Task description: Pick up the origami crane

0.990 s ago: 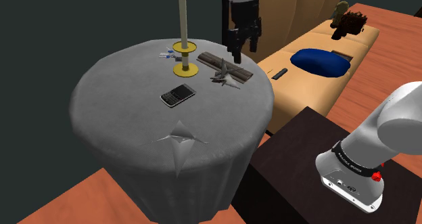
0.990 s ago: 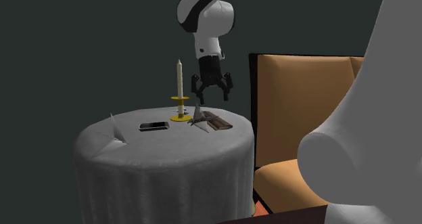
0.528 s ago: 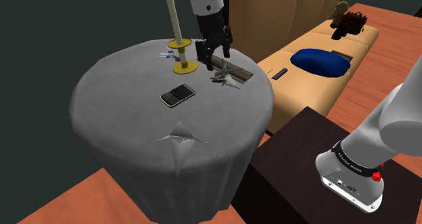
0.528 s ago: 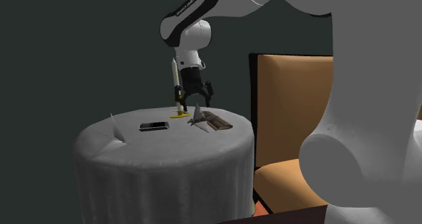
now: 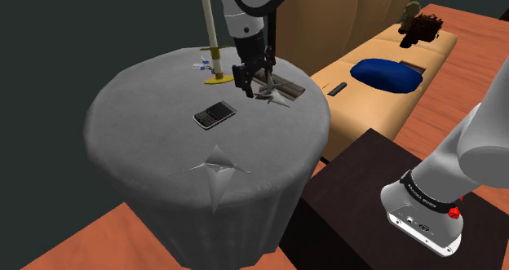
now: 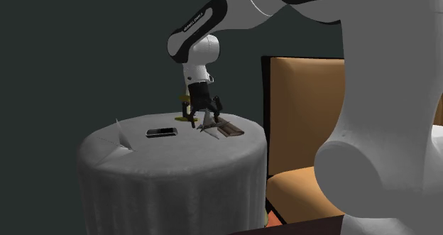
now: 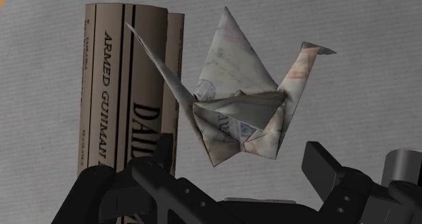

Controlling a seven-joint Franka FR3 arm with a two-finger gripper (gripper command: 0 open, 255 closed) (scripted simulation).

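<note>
status: approach done, grasp not yet made. the black two-finger gripper (image 7: pixel 240 163) is low over the round table in grey cloth (image 5: pixel 139 138), and the printed-paper origami crane (image 7: pixel 240 111) stands upright on the cloth between its fingers. the fingers are wide apart, one on each side of the crane's body; neither looks to touch it. the crane is not held and not lifted.

left to do, by my reading: settle a little lower, close on the body, lift.

surroundings: a rolled newspaper with black headline print (image 7: pixel 125 87) lies just beside the crane, close to one finger, so that finger could catch it on closing. a tall pale candle in a yellow holder (image 5: pixel 209 24) stands near the gripper. a black mobile phone (image 5: pixel 214 114) lies apart, nearer the table's middle.
</note>
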